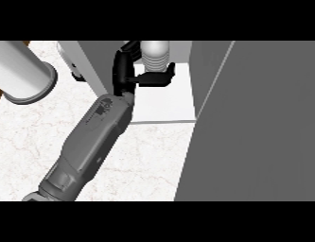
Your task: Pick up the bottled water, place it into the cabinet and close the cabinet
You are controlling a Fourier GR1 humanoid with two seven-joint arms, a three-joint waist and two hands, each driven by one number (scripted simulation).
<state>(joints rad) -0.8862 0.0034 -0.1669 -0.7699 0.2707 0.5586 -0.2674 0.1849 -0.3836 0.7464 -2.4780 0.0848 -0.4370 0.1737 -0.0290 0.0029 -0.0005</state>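
Bottled water (154,53), clasped by the curled left hand (146,79) inside the cabinet (165,101), may topple if released before standing squarely.

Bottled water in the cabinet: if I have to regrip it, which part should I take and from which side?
Take the bottled water round its ribbed body, below the rounded top, coming from the cabinet's open front as the left hand does now. It seems to stand upright, so fingers can curl round it; the grey door blocks the right side.
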